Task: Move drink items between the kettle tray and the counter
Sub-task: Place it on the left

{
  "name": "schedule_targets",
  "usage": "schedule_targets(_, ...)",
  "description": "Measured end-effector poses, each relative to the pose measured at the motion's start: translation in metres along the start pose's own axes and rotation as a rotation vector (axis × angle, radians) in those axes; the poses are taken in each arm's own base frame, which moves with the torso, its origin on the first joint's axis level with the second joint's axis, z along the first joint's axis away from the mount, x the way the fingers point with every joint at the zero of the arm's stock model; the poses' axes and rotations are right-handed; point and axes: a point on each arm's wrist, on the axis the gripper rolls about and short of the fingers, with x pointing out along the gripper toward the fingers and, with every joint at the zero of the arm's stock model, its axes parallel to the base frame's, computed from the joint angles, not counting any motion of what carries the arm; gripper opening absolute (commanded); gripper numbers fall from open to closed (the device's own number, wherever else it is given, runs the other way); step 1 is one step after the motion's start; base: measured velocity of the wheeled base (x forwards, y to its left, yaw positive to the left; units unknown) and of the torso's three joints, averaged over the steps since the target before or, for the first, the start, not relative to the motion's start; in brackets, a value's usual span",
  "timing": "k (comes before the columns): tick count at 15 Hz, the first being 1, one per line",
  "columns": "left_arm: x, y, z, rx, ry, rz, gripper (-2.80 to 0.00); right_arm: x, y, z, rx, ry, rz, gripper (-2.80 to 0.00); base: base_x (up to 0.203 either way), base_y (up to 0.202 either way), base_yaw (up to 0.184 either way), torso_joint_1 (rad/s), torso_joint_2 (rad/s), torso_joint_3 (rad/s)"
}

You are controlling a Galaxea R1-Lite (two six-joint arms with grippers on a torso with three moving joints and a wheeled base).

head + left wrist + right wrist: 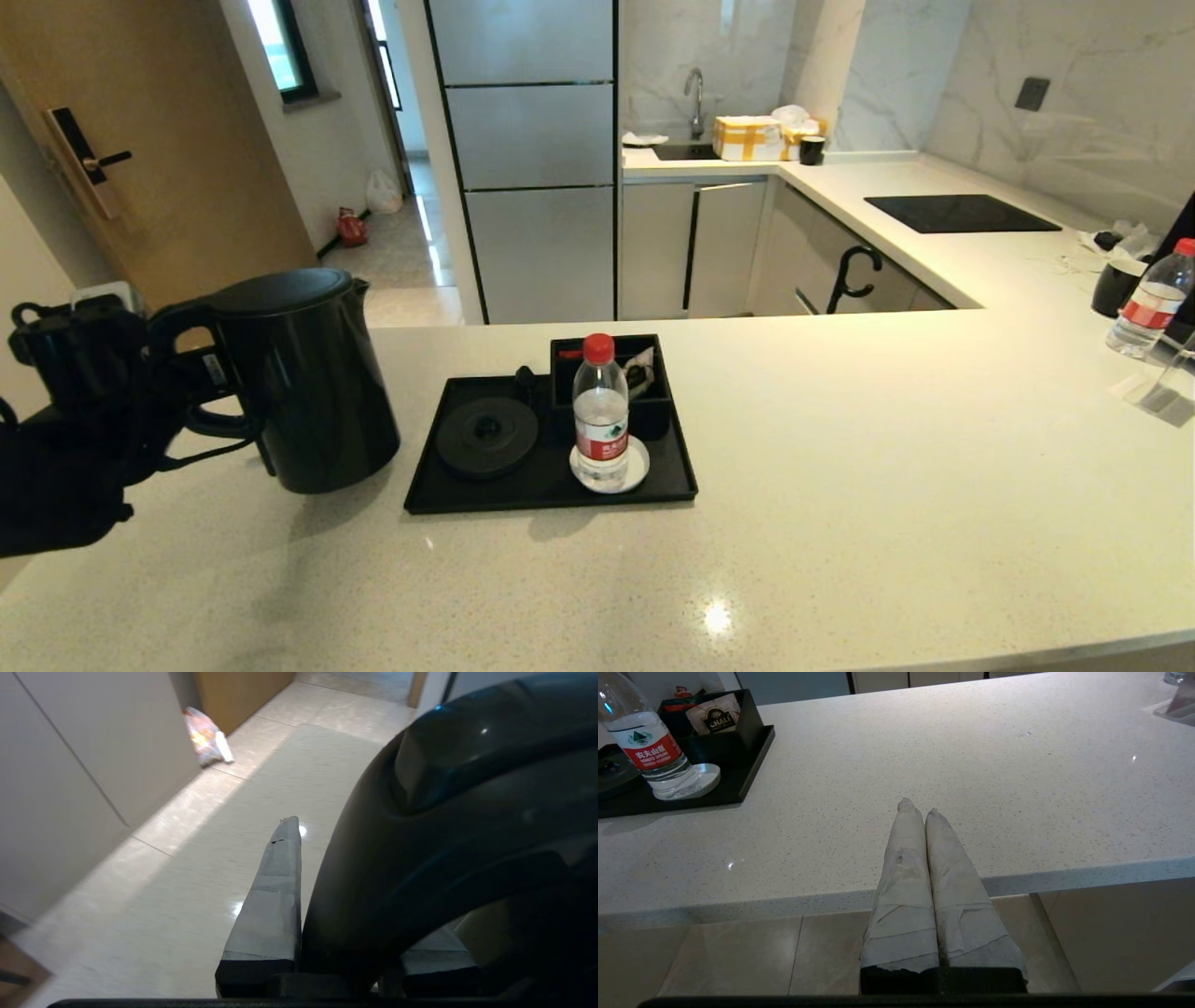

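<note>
The left gripper has its fingers clamped around the loop handle of the kettle, one finger outside the loop and the other inside it. The kettle hangs upright just ahead of those fingers, off the tray and to its left; whether its foot touches the worktop or floats just above it I cannot tell. The round kettle base sits bare on the tray, beyond the kettle on the side away from the fingers. Past that base the water bottle stands upright on the white coaster, in front of the small divided box. So the kettle step looks to be in hand, either coming off the base or heading for it. If it is to be seated, the next move calls for a level carry and a centred lowering onto the base. The right gripper waits at the worktop's near edge, its fingers pressed together and holding nothing.
</note>
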Motion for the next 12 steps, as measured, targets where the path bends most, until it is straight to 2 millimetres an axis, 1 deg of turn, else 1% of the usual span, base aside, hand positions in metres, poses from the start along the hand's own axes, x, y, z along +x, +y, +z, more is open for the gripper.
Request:
schedule_targets(2, 0.009, 0.016, -0.009, 0.068, -0.033, 0.007, -2.80, 0.000, 0.000, 0.000, 0.000, 0.000, 0.000, -2.80, 0.000, 0.000, 0.000, 0.000, 0.00, 0.000)
schedule_targets(5, 0.014, 0.024, -0.020, 0.095, -0.025, 0.010, -2.80, 0.000, 0.000, 0.000, 0.000, 0.000, 0.000, -2.80, 0.000, 0.000, 0.000, 0.000, 0.00, 0.000)
schedule_targets(8, 0.017, 0.039, -0.034, 0.196, -0.045, -0.069, -2.80, 0.000, 0.000, 0.000, 0.000, 0.000, 0.000, -2.80, 0.000, 0.000, 0.000, 0.000, 0.00, 0.000)
schedule_targets(10, 0.020, 0.047, -0.045, 0.204, -0.014, -0.080, -2.80, 0.000, 0.000, 0.000, 0.000, 0.000, 0.000, -2.80, 0.000, 0.000, 0.000, 0.000, 0.00, 0.000)
schedule_targets(12, 0.022, 0.051, -0.051, 0.212, 0.007, -0.080, -2.80, 0.000, 0.000, 0.000, 0.000, 0.000, -0.001, -2.80, 0.000, 0.000, 0.000, 0.000, 0.00, 0.000)
